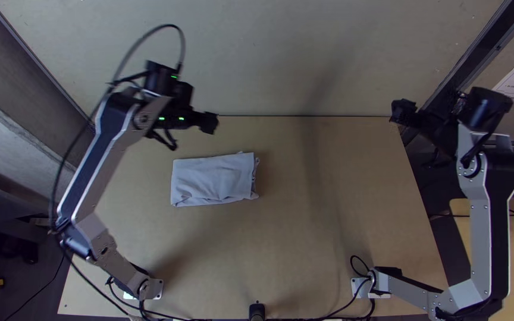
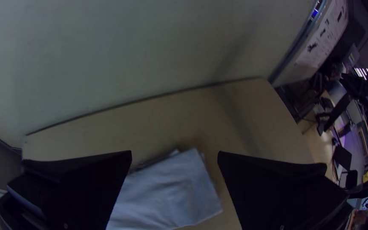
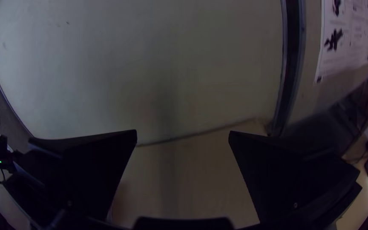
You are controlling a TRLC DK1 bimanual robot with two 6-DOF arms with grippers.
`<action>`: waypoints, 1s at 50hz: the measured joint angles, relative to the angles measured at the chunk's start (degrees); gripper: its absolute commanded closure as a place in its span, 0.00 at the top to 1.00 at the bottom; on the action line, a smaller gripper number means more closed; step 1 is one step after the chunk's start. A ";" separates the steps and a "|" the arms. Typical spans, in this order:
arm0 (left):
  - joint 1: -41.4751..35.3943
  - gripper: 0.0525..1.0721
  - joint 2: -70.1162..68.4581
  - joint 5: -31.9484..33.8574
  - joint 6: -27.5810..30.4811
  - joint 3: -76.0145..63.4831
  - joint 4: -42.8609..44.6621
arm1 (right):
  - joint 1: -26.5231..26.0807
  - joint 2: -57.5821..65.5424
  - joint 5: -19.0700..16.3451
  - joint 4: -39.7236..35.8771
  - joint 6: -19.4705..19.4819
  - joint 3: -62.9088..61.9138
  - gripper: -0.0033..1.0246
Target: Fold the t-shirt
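Light grey was the one t-shirt [image 1: 212,179], folded as one rectangle on one wooden table [image 1: 281,249]; my two grippers, left gripper [image 1: 202,123] and right gripper [image 1: 408,116], were both open.

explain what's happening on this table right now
Nothing is being handled at the moment. A pale t-shirt lies folded into a flat, compact rectangle on the light wooden table, its right-hand edge a bit uneven. The left claw is open and raised near the shirt, while the right claw is also open, up by the table's far right corner. The folding looks done or nearly so.
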 measured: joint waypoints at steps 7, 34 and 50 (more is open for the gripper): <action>7.02 0.95 -6.93 -0.02 2.71 -5.31 5.77 | 1.16 -0.28 2.91 5.31 -3.74 2.69 0.96; 28.94 0.95 -47.34 -2.01 5.92 -49.27 41.64 | 8.24 -26.64 7.58 36.52 -18.12 -19.32 0.96; 35.23 0.95 -75.17 -2.80 8.02 -77.66 55.25 | 7.54 -48.65 8.96 46.07 -24.20 -43.47 0.96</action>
